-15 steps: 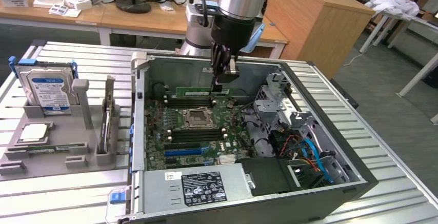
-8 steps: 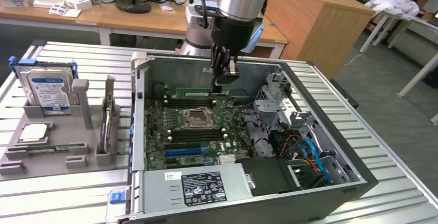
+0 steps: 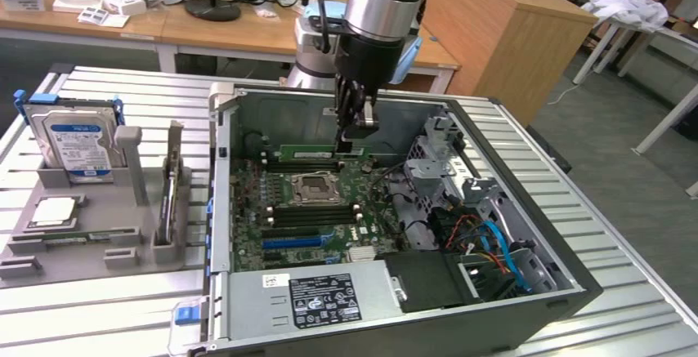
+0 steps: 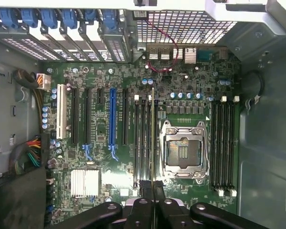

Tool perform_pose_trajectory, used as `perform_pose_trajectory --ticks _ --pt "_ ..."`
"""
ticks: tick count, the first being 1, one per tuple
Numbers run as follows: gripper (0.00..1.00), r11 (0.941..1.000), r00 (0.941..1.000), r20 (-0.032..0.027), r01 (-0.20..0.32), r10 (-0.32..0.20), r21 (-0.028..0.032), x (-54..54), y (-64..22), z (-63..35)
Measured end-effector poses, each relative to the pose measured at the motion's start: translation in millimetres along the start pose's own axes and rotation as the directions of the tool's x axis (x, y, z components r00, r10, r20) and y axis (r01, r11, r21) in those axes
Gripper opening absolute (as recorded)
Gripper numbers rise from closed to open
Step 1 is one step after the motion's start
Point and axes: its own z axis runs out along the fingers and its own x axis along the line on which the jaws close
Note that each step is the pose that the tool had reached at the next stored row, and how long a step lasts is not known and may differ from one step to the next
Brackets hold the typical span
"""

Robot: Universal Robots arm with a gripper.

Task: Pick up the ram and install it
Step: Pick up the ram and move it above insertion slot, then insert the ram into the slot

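Observation:
My gripper [image 3: 349, 138] reaches down into the open computer case [image 3: 567, 283] and is shut on the ram [image 3: 309, 152], a narrow green stick with a white label. It hangs just over the far row of black memory slots [image 3: 310, 162], beside the processor socket [image 3: 310, 185]. In the wrist view the ram [image 4: 153, 138] shows edge-on as a thin line between my gripper's [image 4: 152, 187] black fingers [image 4: 145, 191], lined up along the memory slots [image 4: 142, 138] next to the socket [image 4: 182, 150]. Whether it touches a slot I cannot tell.
A second bank of memory slots [image 4: 222, 143] lies on the socket's other side. Blue and black expansion slots [image 4: 112, 119] sit further off. A power supply [image 3: 322, 296] and cables [image 3: 491, 243] fill the case's near side. A grey parts holder [image 3: 87, 210] with a hard drive [image 3: 78, 140] stands at the exterior view's left.

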Motion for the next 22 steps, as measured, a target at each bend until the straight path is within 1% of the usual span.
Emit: perform_pose_trajectory --ticks 10,13,17,18,22 --pt "0.12 1.0 1.0 0.0008 0.0 0.0 0.0001 0.0 0.0 0.3" --pt "0.12 1.0 1.0 0.0067 0.0 0.0 0.0001 0.0 0.0 1.6" --pt "0.12 1.0 0.9999 0.0162 0.0 0.0 0.0002 0.0 0.0 3.0" --pt "0.12 1.0 0.9998 0.0177 0.0 0.0 0.0002 0.0 0.0 3.3" --pt "0.12 1.0 0.9998 0.0184 0.0 0.0 0.0002 0.1 0.0 3.5"
